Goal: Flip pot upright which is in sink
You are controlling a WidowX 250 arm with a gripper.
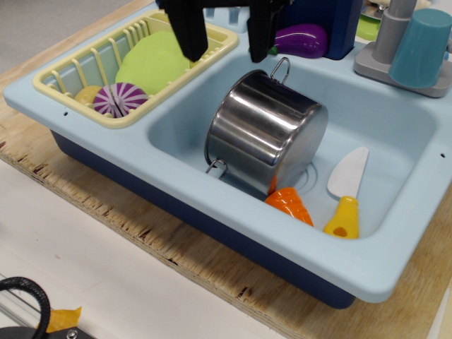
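The shiny steel pot (272, 134) lies on its side in the basin of the light blue sink (176, 123). Its flat bottom faces up and right, its rim points down and left. One wire loop handle sticks up at the top, the other rests near the basin's front wall. My black gripper (226, 44) hangs open above the pot's upper left, its two fingers (192, 35) wide apart and holding nothing. It does not touch the pot.
An orange toy carrot (289, 205) and a yellow-handled toy knife (346, 194) lie in the basin by the pot. A yellow dish rack (85, 70) holds a green plate and a purple-white ball. A purple eggplant (304, 39), grey faucet base and teal cup (420, 46) stand behind.
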